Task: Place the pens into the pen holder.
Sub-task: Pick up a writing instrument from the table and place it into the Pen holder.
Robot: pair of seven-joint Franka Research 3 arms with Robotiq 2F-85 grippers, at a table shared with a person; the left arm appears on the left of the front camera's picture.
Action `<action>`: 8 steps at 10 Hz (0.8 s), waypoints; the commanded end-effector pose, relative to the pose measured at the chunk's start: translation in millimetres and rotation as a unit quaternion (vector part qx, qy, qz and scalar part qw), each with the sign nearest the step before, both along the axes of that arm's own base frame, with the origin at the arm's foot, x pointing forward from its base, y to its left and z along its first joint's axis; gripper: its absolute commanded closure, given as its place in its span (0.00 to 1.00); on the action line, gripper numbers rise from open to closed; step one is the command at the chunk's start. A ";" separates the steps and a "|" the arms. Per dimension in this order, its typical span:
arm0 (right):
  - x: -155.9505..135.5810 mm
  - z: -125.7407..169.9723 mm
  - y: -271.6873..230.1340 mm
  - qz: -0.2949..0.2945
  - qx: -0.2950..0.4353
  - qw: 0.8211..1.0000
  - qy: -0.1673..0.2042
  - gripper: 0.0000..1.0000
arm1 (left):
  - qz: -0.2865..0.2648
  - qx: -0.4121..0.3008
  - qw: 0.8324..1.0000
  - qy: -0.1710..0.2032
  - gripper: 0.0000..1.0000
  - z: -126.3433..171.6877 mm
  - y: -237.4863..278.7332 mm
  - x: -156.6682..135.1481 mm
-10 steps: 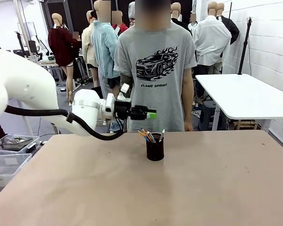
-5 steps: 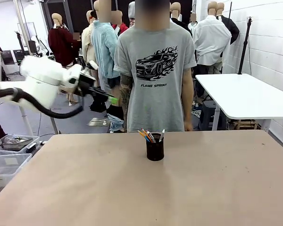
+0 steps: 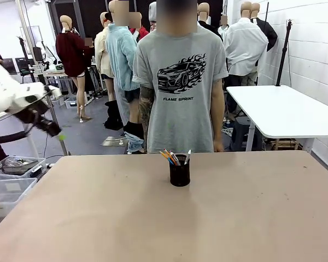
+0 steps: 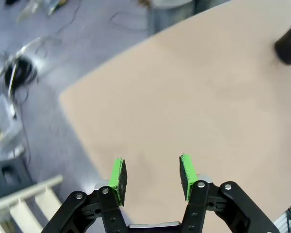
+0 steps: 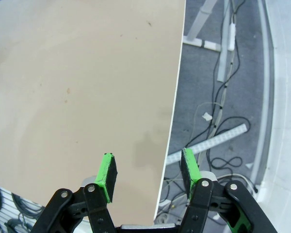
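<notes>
The pens [image 3: 174, 158] stand in the pen holder [image 3: 180, 173]; the placing looks finished. My left fingers [image 4: 152, 174] and right fingers [image 5: 147, 174] are wide, empty, well away from it.

The left arm sits at the far left edge, raised, its left gripper [image 3: 59, 135] angled downward — fingers [image 4: 118, 175] parted with nothing between. The right gripper [image 5: 148, 175] points down — fingers spread, empty.
</notes>
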State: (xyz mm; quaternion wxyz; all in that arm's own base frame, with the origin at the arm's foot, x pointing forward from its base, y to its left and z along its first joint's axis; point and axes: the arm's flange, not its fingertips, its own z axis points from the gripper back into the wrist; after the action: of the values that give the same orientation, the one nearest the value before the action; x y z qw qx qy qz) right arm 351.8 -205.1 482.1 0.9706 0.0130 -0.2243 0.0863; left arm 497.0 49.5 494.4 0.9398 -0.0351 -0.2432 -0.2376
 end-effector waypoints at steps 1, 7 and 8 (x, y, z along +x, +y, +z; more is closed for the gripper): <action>1.3 -1.2 2.4 -0.006 -0.013 1.000 0.002 0.32 | 0.062 0.009 0.998 0.024 0.41 12.4 30.9 -33.2; 1.3 -1.2 2.4 -0.006 -0.013 1.000 0.002 0.32 | 0.100 0.022 0.995 0.013 0.41 5.8 86.3 -62.4; 1.3 -1.2 2.4 -0.006 -0.013 1.000 0.002 0.32 | 0.100 0.022 0.995 0.013 0.41 5.8 86.3 -62.4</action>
State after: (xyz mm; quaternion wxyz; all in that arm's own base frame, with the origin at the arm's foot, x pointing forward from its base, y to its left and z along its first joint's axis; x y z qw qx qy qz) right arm 352.0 -204.8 482.2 0.9705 0.0131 -0.2244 0.0868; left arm 431.2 134.3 498.2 0.9598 0.0038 -0.2379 -0.1488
